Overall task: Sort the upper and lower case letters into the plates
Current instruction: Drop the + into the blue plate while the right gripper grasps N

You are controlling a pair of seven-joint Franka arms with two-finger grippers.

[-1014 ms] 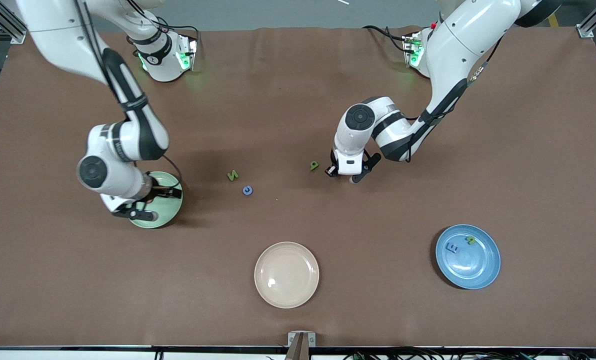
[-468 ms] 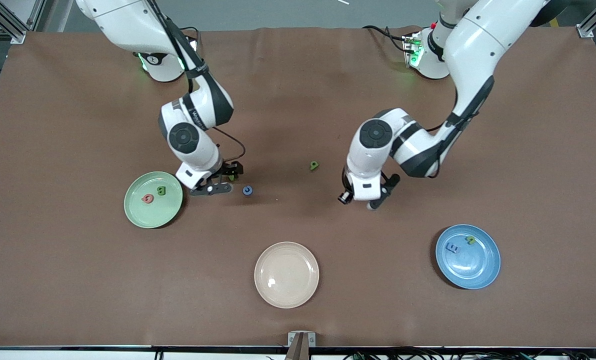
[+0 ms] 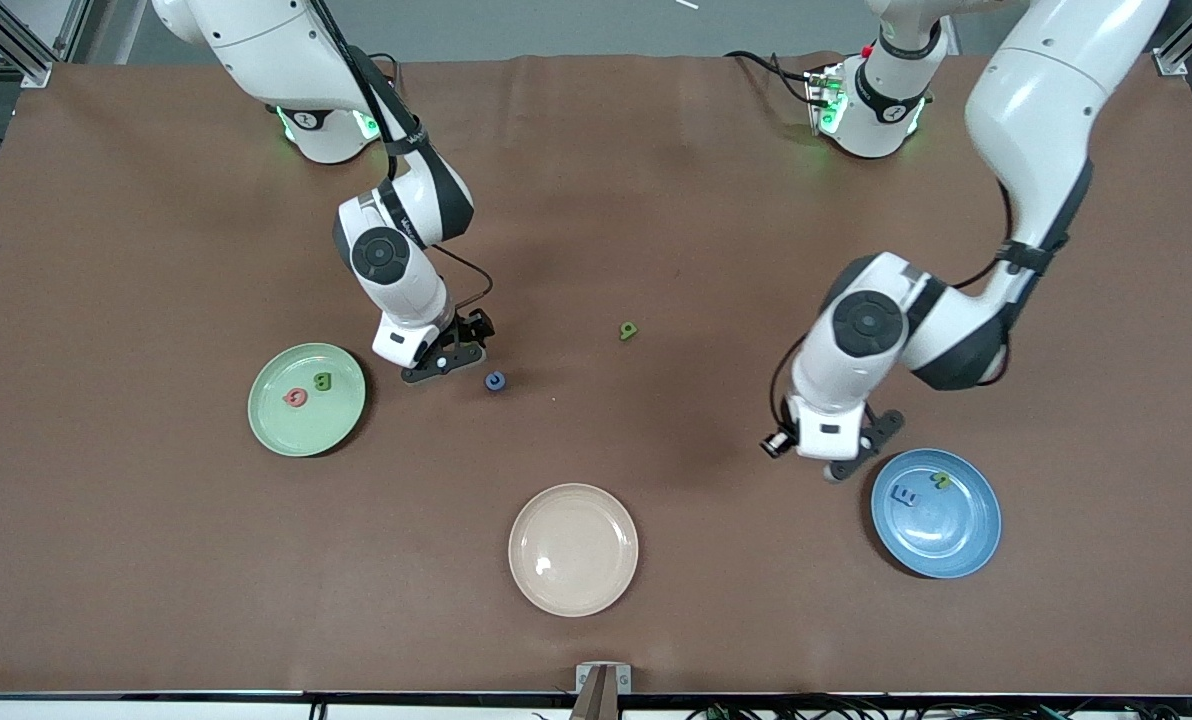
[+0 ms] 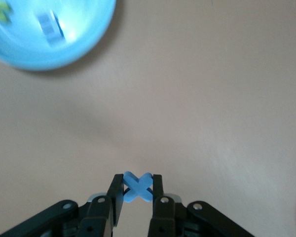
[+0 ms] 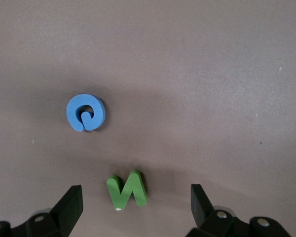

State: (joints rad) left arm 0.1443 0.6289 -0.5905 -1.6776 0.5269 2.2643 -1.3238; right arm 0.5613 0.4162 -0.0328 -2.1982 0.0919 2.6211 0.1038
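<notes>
My left gripper (image 4: 137,190) is shut on a blue X letter (image 4: 138,185) and hangs over the table beside the blue plate (image 3: 966,540); it also shows in the front view (image 3: 840,460). That plate (image 4: 84,44) holds a blue E (image 3: 904,493) and a green letter (image 3: 942,481). My right gripper (image 5: 136,201) is open, low over a green N (image 5: 127,189) that lies between its fingers. A blue round letter (image 5: 86,113) lies close by on the table (image 3: 495,381). The mint plate (image 3: 306,435) holds a pink letter (image 3: 296,398) and a green lowercase a. A green letter (image 3: 629,330) lies mid-table.
A cream-beige plate (image 3: 573,590) sits near the front edge, midway along the table. The right arm's hand (image 3: 411,330) stands between the mint plate and the blue round letter.
My right gripper left the mint plate and came down over the green N. My left gripper moved from beside the mid-table green letter to beside the blue plate.
</notes>
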